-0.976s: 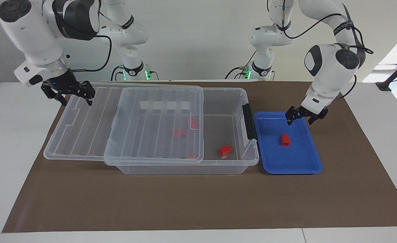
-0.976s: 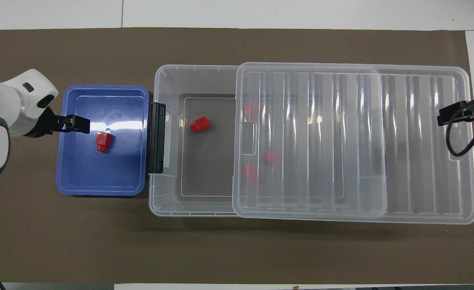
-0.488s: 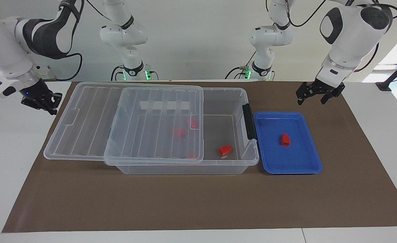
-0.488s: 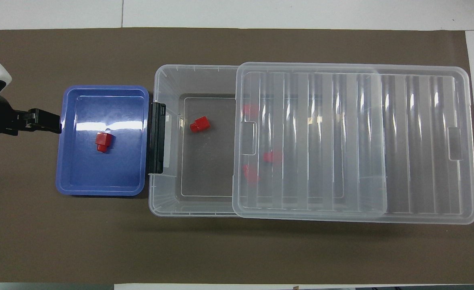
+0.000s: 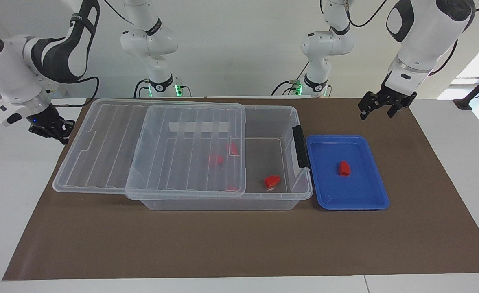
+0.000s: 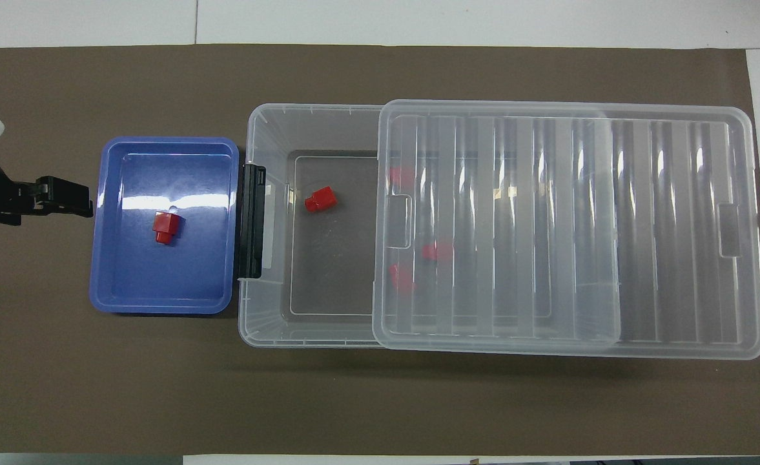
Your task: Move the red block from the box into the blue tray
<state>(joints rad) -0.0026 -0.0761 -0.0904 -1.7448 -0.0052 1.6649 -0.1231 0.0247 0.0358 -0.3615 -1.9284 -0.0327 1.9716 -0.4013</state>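
The red block [image 5: 344, 168] lies in the blue tray [image 5: 369, 200], beside the box [image 5: 263, 203]. The left tool [image 5: 379, 108] hangs spread over the desk [image 5: 239, 244]. The right tool [image 5: 54, 129], pressed together and empty, moves beside the slid-aside lid [image 5: 101, 142].

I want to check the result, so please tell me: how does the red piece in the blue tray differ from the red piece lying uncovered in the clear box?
The red block lies in the shallow blue tray; the other red piece lies on the floor of the deep clear box, in the part that the slid-aside lid leaves uncovered. In the overhead view the red block lies square to the tray's sides, while the other red piece lies slantwise. Both are small, bright red and untouched.
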